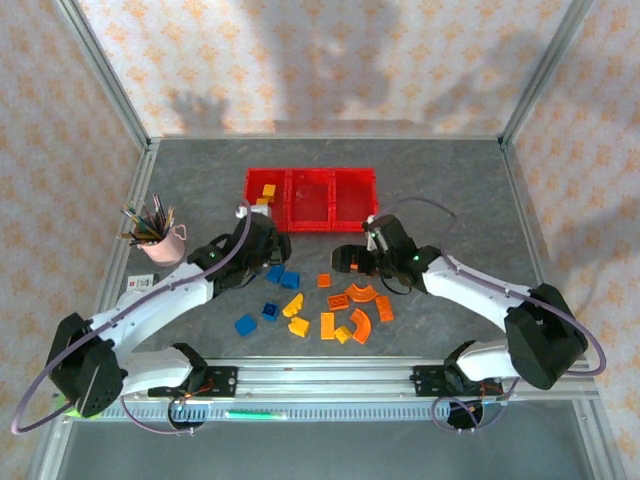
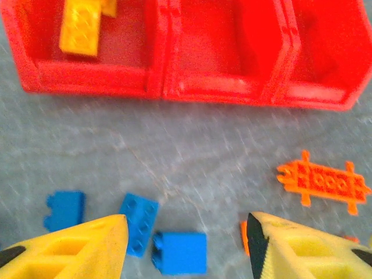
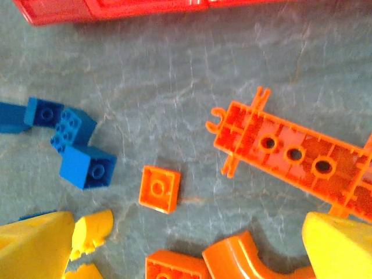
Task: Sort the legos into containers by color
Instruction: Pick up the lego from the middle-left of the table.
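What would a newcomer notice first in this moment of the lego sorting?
The row of three bright red bins at the far middle of the table stands out first, and its left compartment already holds yellow bricks. Next comes the scatter of blue, yellow and orange legos lying loose in front of the bins. A pink pencil cup stands off to the left.

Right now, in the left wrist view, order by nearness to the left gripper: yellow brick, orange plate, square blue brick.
1. Square blue brick: between the left gripper's fingers.
2. Orange plate: farther right.
3. Yellow brick: in the leftmost bin.
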